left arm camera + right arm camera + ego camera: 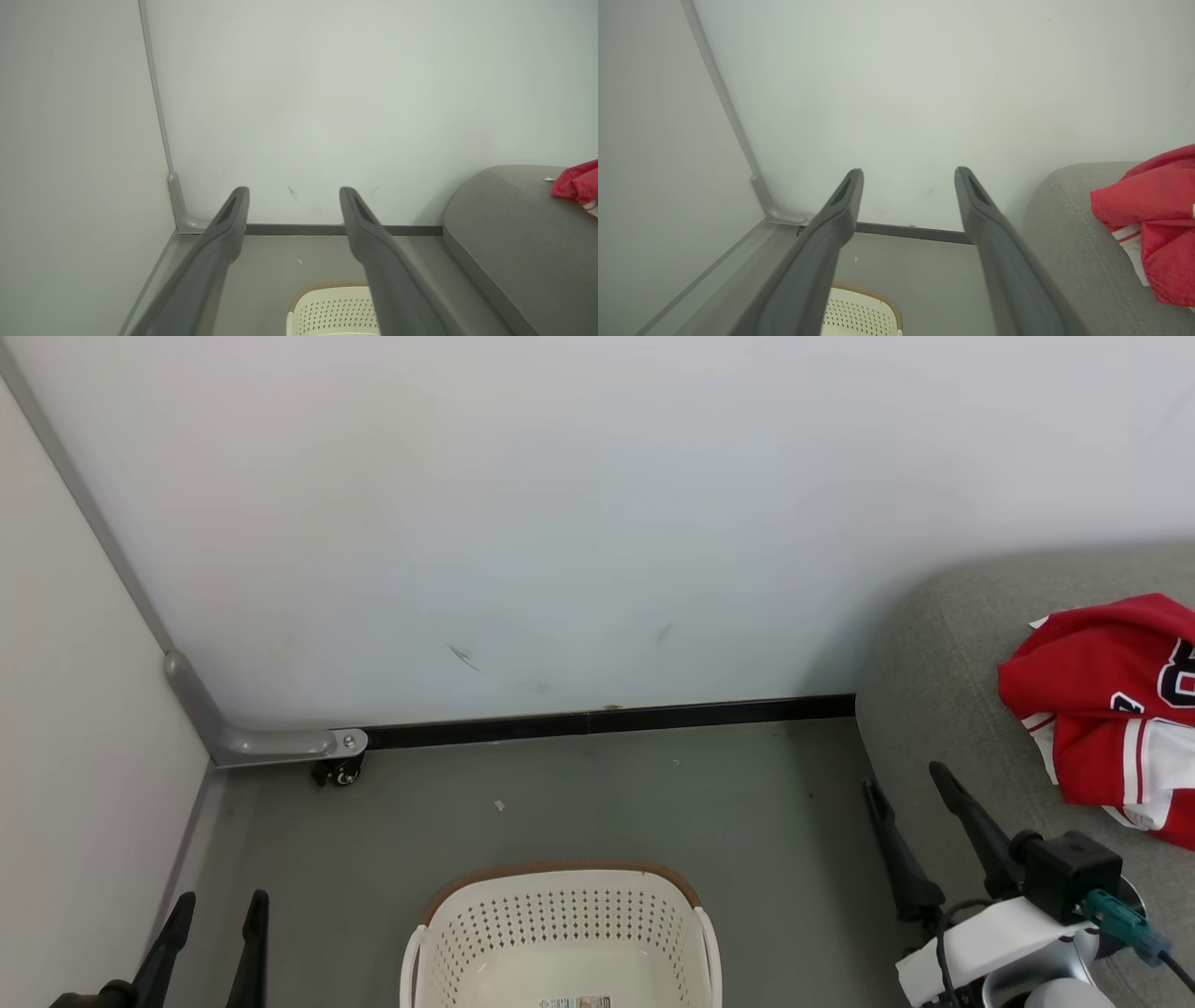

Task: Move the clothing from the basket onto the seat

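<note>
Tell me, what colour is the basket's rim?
The rim is brown; head view shows it best.

Clothing (1102, 709): red, white trim, dark numerals, crumpled heap on seat (943, 709). Seat: grey fabric, rounded edge. Basket (560, 919): cream, perforated, brown rim, upright, left of seat, apart; label (574, 1002) inside.

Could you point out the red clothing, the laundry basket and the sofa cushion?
red clothing (1083, 709), head view, its red fabric.
laundry basket (560, 919), head view, its perforated far wall.
sofa cushion (943, 691), head view, bare grey fabric.
</note>
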Controlling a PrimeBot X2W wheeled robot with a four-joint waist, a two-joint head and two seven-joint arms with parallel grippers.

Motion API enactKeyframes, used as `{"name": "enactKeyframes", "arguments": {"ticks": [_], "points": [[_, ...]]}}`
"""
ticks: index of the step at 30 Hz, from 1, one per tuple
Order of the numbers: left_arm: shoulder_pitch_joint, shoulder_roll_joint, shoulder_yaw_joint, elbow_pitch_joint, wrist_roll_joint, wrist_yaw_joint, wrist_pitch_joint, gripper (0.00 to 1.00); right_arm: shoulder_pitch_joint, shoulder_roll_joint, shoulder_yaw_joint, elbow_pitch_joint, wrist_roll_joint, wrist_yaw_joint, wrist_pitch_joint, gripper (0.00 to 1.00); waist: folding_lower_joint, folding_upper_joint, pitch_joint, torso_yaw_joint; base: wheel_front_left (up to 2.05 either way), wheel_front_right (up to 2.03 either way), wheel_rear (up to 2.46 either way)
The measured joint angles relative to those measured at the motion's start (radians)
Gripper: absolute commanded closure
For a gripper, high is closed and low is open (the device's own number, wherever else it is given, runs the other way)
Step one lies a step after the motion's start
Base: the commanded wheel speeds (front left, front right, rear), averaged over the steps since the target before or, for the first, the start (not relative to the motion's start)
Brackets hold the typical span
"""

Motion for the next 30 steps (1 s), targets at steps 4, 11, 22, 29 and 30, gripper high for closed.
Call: {"name": "enactKeyframes", "arguments": {"ticks": [4, 11, 22, 29, 30], "points": [[0.015, 0.000, 0.000, -0.004, 0.001, 0.000, 0.000, 0.00, 0.018, -0.001, 0.002, -0.007, 0.000, 0.000, 0.000, 0.00, 0.0000, 0.0000, -0.012, 0.001, 0.00, 0.00, 0.00], [0.021, -0.001, -0.001, -0.006, 0.007, 0.000, 0.000, 0.00, 0.031, -0.002, 0.007, -0.024, 0.010, 0.000, 0.000, 0.00, 0.0000, 0.0000, -0.027, 0.002, 0.00, 0.00, 0.00], [0.040, -0.005, -0.003, -0.015, 0.008, 0.000, 0.000, 0.00, 0.055, -0.011, 0.009, -0.030, 0.018, 0.000, 0.000, 0.00, 0.0000, 0.0000, -0.040, -0.001, 0.00, 0.00, 0.00], [0.040, -0.005, -0.004, -0.020, 0.008, 0.000, 0.000, 0.00, 0.058, -0.013, 0.009, -0.033, 0.018, 0.000, 0.000, 0.00, -0.0001, 0.0000, -0.044, -0.004, 0.00, 0.00, 0.00], [0.040, -0.005, -0.004, -0.020, 0.008, 0.000, 0.000, 0.00, 0.058, -0.013, 0.009, -0.033, 0.018, 0.000, 0.000, 0.00, 0.0000, 0.0000, -0.044, -0.005, 0.00, 0.00, 0.00]]}}
